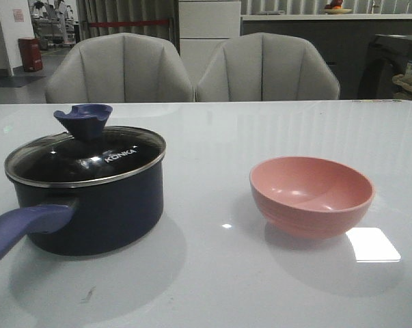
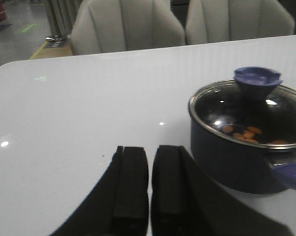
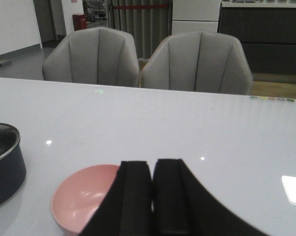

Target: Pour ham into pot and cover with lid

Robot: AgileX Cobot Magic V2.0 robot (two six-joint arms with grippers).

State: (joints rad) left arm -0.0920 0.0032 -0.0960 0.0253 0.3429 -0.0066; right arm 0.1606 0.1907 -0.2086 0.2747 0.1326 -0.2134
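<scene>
The dark navy pot (image 1: pixel 103 208) stands at the table's left with its purple-blue handle (image 1: pixel 21 229) toward the front. The glass lid (image 1: pixel 89 156) with its purple-blue knob (image 1: pixel 83 119) sits on the pot. In the left wrist view, orange ham chunks (image 2: pixel 246 133) show through the lid (image 2: pixel 251 110) inside the pot (image 2: pixel 236 157). The pink bowl (image 1: pixel 311 195) stands empty at the right; it also shows in the right wrist view (image 3: pixel 81 196). My left gripper (image 2: pixel 149 160) is shut and empty beside the pot. My right gripper (image 3: pixel 152 169) is shut and empty above the bowl's near side. Neither gripper shows in the front view.
The white glossy table (image 1: pixel 212 137) reaches back to two grey chairs (image 1: pixel 120 68) behind its far edge. A bright light patch (image 1: pixel 373 244) lies on the table right of the bowl.
</scene>
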